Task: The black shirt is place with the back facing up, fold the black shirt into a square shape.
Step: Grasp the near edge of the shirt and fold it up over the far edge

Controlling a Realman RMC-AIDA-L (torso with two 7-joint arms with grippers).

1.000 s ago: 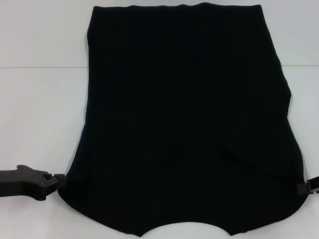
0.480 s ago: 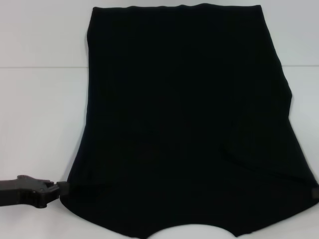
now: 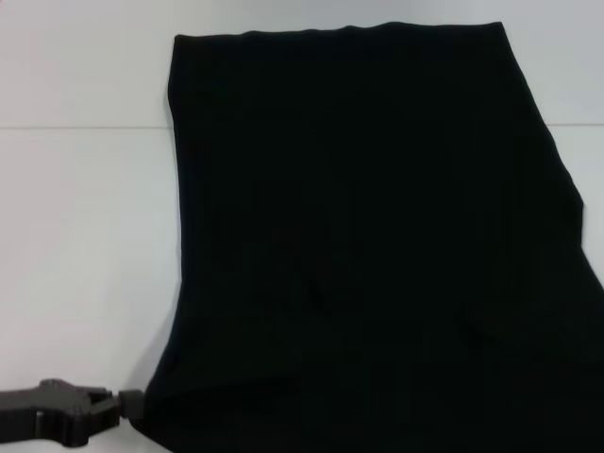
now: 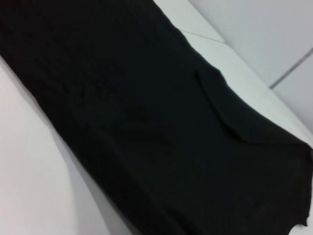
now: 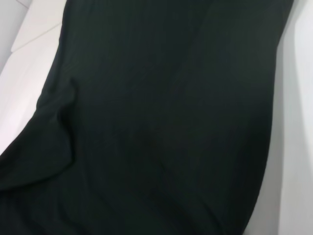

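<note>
Covering most of the white table (image 3: 85,236), the black shirt (image 3: 368,245) lies plain side up, its near part raised toward the camera. Left gripper (image 3: 127,404) is clamped on the shirt's near left corner. Right gripper is nearly shut, most likely holding the shirt.
</note>
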